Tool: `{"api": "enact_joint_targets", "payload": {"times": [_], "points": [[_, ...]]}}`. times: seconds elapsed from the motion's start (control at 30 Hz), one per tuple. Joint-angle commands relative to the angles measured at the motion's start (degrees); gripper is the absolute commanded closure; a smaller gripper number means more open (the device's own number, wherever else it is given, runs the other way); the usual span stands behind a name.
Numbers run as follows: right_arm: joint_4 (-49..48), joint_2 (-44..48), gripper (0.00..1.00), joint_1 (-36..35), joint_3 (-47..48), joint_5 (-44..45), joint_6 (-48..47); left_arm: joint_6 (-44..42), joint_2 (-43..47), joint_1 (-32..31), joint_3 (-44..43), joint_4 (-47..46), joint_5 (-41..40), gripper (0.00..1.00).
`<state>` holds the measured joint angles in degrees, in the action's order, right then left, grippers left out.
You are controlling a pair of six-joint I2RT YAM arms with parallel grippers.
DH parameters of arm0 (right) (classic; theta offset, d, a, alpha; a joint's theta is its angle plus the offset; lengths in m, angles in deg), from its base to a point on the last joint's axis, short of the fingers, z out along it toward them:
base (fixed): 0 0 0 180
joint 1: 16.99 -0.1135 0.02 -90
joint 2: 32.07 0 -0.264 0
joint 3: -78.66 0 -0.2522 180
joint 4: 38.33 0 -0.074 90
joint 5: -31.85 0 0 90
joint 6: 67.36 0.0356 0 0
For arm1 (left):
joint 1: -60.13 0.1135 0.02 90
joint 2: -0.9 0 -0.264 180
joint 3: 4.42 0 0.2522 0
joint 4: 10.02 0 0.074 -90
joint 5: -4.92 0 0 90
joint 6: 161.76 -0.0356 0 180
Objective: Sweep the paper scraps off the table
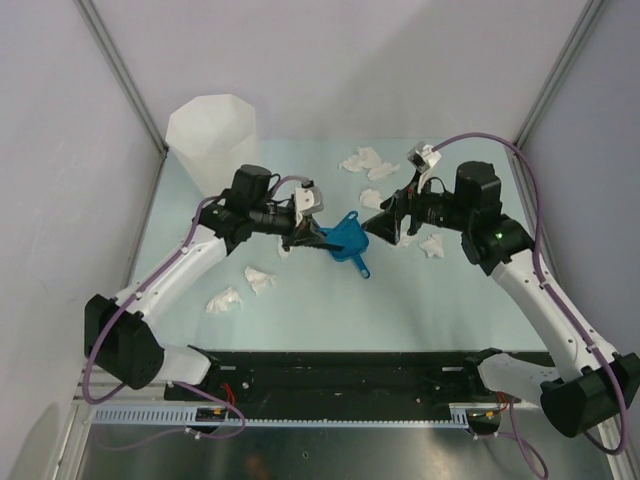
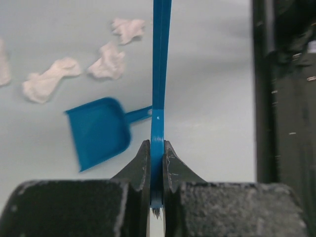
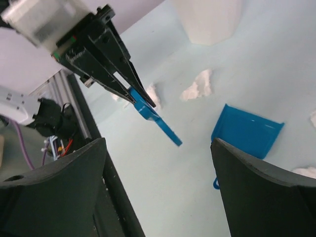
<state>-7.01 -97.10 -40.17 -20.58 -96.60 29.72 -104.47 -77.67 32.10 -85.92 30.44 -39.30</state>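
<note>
Several white paper scraps (image 1: pixel 432 245) lie on the table (image 1: pixel 450 300): at the back (image 1: pixel 365 162), by the right arm and front left (image 1: pixel 260 278). My left gripper (image 1: pixel 302 236) is shut on a thin blue brush (image 2: pixel 159 74), held above the table; bristles show between the jaws. A blue dustpan (image 1: pixel 350 240) lies flat just right of it, also in the left wrist view (image 2: pixel 98 131) and the right wrist view (image 3: pixel 247 131). My right gripper (image 1: pixel 382 226) is open and empty, hovering by the dustpan's right side. Scraps (image 2: pixel 47 81) lie beyond the pan.
A tall white faceted bin (image 1: pixel 212 135) stands at the table's back left corner, also in the right wrist view (image 3: pixel 212 17). Grey walls close in the back and sides. The black base rail (image 1: pixel 340 370) runs along the near edge.
</note>
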Motion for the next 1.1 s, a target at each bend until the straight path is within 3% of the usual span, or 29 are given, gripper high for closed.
{"api": "enact_joint_targets", "payload": {"times": [0.0, 0.17, 0.37, 0.47, 0.5, 0.6, 0.67, 0.73, 0.77, 0.9, 1.03, 1.07], "points": [[-4.02, 0.35, 0.13, -1.34, -2.31, -5.4, -4.35, 9.86, 3.94, -0.27, -0.55, -0.42, 14.87, 1.0], [-8.24, -1.49, 0.2, -5.55, -2.4, -5.49, -3.29, 10.21, 3.95, -1.14, -0.46, -0.42, 14.43, 1.0], [-12.81, -4.57, 0.43, -6.35, -2.32, -5.92, -1.89, 8.98, 4.56, -2.82, 0.95, -0.33, 13.46, 1.0], [-13.96, -5.8, 0.76, -6.44, -2.31, -7.95, -1.1, 8.8, 4.47, -2.82, 0.69, -0.42, 12.85, 1.0], [-13.52, -5.89, 0.97, -6.44, -2.4, -7.86, -1.53, 8.63, 4.39, -2.91, 0.51, -0.42, 12.67, 1.0], [-11.42, -5.37, 1.0, -5.57, -2.4, -4.64, -2.06, 9.33, 3.25, -2.82, -0.01, -0.42, 10.83, 1.0], [-9.92, -4.4, 1.0, -4.25, -2.4, 1.07, -1.1, 12.99, 1.58, -2.99, -0.98, -0.68, 4.28, 0.62], [-6.68, -3.87, 1.0, 0.21, -2.4, 12.84, 2.74, 17.83, -2.0, -2.99, -3.26, -1.21, -3.38, 0.28], [-5.45, -3.61, 1.0, 2.5, -2.4, 16.36, 3.99, 23.08, -3.16, -2.91, -4.84, -1.21, -10.81, 0.24], [0.88, -2.03, 1.0, 7.62, -2.49, 37.51, 5.32, 36.38, -7.48, -4.39, -5.21, -2.43, -25.59, 0.2], [1.33, -0.09, 1.0, 8.15, -3.63, 48.99, 3.57, 46.31, -9.67, -10.63, -2.57, -4.55, -38.9, 0.0], [1.42, 0.08, 1.0, 8.41, -3.72, 50.05, 3.13, 50.51, -10.98, -13.08, -2.48, -4.55, -40.32, 0.0]]}}
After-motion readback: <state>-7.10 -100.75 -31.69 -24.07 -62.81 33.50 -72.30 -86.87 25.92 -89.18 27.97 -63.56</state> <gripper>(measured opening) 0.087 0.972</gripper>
